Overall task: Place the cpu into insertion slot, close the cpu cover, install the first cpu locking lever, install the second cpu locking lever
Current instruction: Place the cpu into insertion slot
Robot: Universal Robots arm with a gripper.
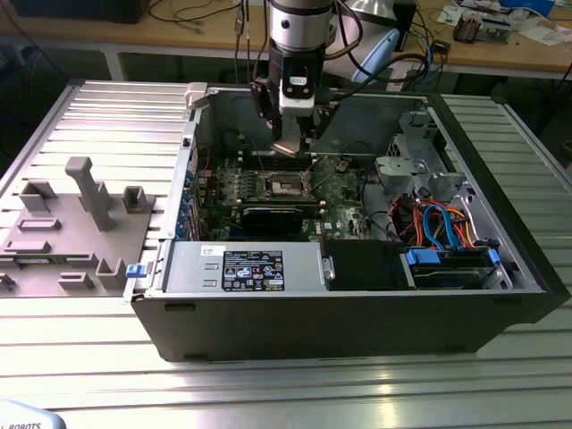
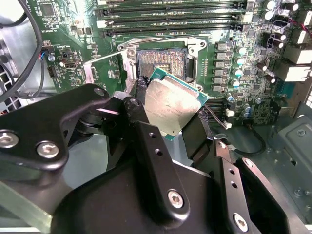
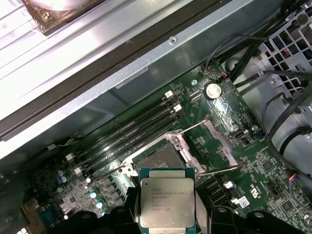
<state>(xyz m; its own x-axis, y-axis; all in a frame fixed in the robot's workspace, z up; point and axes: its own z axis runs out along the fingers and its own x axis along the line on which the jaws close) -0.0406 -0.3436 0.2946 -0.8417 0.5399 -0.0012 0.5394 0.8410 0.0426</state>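
Second wrist view: the gripper point(image 2: 169, 113) is seen closed on the cpu point(image 2: 171, 103), which is held above the insertion slot point(image 2: 161, 63), not yet seated. In the exterior view, the slot is found at six o'clock from the gripper, on the green motherboard point(image 1: 344, 189).

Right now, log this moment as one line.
gripper: shut on cpu | cpu: above slot, not seated | slot: empty | cover: open
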